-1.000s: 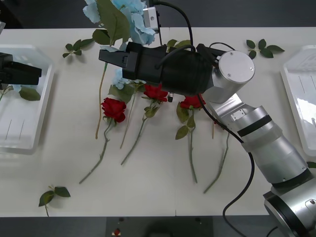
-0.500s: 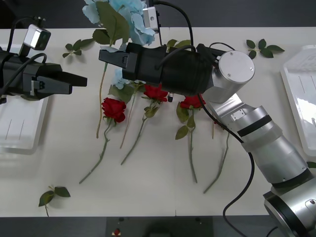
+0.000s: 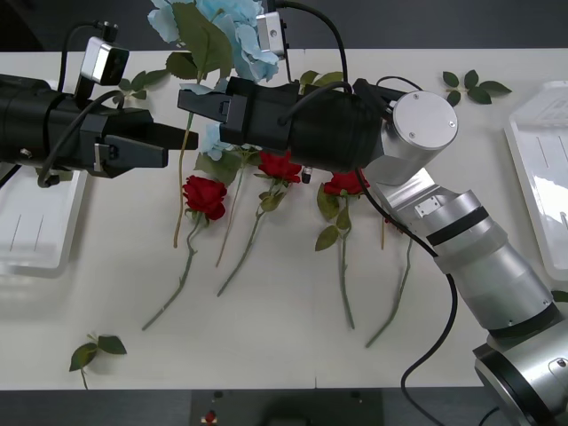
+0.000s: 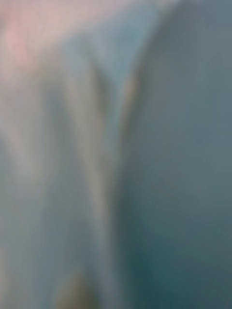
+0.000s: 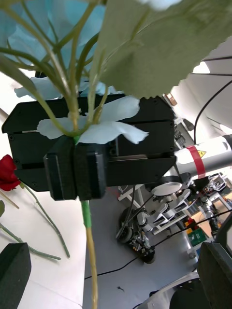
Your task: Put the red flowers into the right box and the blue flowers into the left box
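The right hand (image 3: 188, 99) is clamped on the stem of a blue flower (image 3: 226, 35), holding it upright above the bench (image 3: 284, 337) near 12 o'clock. The left hand (image 3: 182, 140) reaches in from 9 o'clock with its fingers spread wide and holding nothing, its tips just beside that stem. Red flowers (image 3: 205, 195) lie on the bench at centre, the left box (image 3: 40, 240) at 9 o'clock and the right box (image 3: 541, 177) at 3 o'clock.

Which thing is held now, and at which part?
The right gripper is shut on a blue flower, clamping its stem just below the head. The left gripper holds nothing.
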You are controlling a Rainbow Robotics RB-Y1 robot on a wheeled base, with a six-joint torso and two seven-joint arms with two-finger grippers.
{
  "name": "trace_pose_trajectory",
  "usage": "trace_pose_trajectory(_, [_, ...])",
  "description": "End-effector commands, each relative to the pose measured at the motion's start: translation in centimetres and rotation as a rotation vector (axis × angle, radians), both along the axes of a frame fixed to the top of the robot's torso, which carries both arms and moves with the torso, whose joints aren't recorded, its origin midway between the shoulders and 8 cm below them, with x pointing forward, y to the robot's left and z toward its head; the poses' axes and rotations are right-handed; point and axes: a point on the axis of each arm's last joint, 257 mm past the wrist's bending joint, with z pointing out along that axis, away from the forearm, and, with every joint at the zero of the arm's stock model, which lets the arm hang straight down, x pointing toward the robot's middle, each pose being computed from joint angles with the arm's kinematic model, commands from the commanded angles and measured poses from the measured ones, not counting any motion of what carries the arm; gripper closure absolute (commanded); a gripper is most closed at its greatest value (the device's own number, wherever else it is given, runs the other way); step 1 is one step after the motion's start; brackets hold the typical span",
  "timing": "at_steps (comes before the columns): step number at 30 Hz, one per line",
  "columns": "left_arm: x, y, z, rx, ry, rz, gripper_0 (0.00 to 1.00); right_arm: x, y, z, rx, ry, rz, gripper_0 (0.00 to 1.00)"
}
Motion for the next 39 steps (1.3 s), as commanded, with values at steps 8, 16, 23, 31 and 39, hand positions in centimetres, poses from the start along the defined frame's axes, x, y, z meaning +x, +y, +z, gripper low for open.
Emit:
trace_pose_trajectory(8, [0.0, -1.4, -0.7, 0.062, -0.106, -0.03, 0.02, -0.6, 0.5, 1.0, -0.004, -0.077, 0.007, 1.0])
trace_pose_trajectory(16, [-0.3, -1.6, -1.2, 0.072, -0.095, -0.041, 1.0, -0.6, 0.4, 1.0, -0.005, -0.077, 0.006, 1.0])
trace_pose_trajectory(23, [-0.3, -1.6, -1.2, 0.071, -0.093, -0.042, 1.0, -0.5, 0.4, 1.0, -0.005, -0.077, 0.006, 1.0])
trace_pose_trajectory(31, [-0.2, -1.6, -1.1, 0.07, -0.087, -0.039, 1.0, -0.5, 0.3, 1.0, -0.005, -0.076, 0.005, 1.0])
trace_pose_trajectory(39, [-0.2, -1.5, -0.9, 0.067, -0.083, -0.038, 1.0, 0.3, -0.7, 1.0, -0.027, -0.113, -0.021, 0.06])
